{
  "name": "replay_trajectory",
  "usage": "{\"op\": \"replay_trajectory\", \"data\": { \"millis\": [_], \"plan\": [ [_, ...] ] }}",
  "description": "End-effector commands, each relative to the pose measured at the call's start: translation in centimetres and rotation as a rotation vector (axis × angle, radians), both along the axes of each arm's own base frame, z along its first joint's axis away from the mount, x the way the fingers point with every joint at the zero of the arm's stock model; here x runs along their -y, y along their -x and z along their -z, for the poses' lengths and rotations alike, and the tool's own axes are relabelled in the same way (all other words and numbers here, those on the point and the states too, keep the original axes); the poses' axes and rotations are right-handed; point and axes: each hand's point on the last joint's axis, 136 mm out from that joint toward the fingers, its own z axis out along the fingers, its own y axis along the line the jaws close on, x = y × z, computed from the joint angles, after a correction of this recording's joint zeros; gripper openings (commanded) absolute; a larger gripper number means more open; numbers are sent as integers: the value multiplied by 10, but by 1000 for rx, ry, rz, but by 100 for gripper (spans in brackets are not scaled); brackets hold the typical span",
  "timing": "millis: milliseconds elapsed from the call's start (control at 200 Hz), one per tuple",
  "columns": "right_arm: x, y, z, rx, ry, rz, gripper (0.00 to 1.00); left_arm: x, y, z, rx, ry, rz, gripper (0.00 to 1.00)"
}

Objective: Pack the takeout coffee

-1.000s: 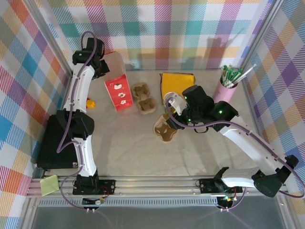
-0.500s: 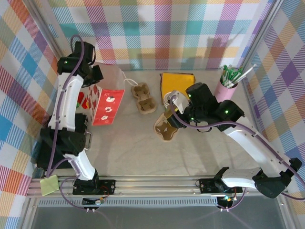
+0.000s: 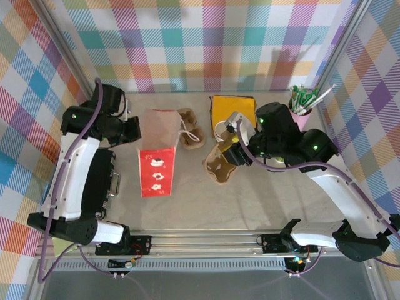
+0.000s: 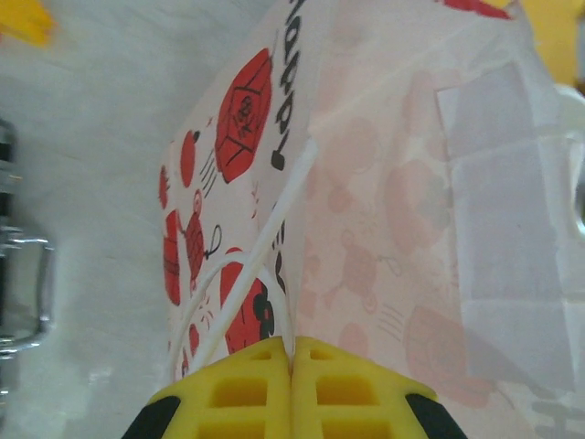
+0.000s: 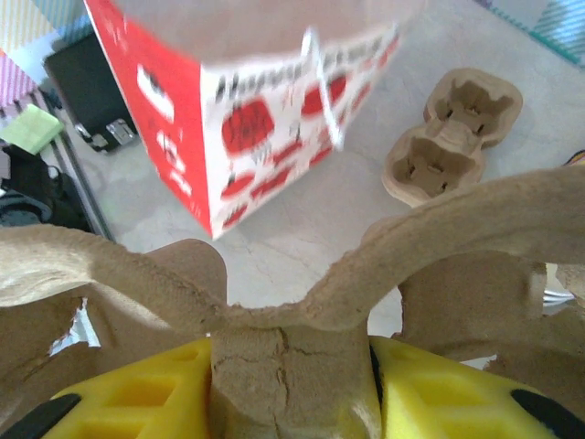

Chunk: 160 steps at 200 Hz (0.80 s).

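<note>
A red-and-white paper bag (image 3: 155, 164) hangs tilted left of centre, its brown open mouth toward the back. My left gripper (image 3: 134, 129) is shut on the bag's white string handle (image 4: 274, 238) at the rim. My right gripper (image 3: 230, 156) is shut on the middle ridge of a brown pulp cup carrier (image 3: 217, 167), raised well above the table. In the right wrist view the carrier (image 5: 292, 311) sits between the yellow fingers, with the bag (image 5: 265, 119) beyond it. The takeout coffee shows as a pale rim (image 3: 220, 130) behind the carrier, mostly hidden by my right gripper.
A second pulp carrier (image 3: 192, 136) lies to the right of the bag's mouth. A yellow packet (image 3: 232, 107) rests at the back centre, and a pink cup of pens (image 3: 296, 117) at the back right. A black case (image 3: 106, 181) sits under the left arm.
The left arm has swung the bag from the back left corner toward the centre, tipping its mouth to the back. The right arm has risen slightly with the carrier.
</note>
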Motion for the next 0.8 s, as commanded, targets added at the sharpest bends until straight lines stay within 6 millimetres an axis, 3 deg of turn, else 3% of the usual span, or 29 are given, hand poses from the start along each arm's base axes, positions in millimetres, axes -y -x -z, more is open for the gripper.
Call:
{"op": "replay_trajectory", "data": {
  "millis": [0,175,365,595,795],
  "plan": [
    [-1,16,-24,-18,-70,-43,42,43,21,0,-13,106,155,0],
    [-7,29,-46,-28,-127,-110,42,92,35,-6,40,171,331,0],
    [-20,35,-54,-82,-146,-176,43,125,34,-11,106,275,450,0],
    [-49,53,-45,-316,-145,-354,44,142,30,4,119,315,537,0],
    [-65,59,-25,-508,-125,-432,45,139,25,21,123,246,576,0]
  ]
}}
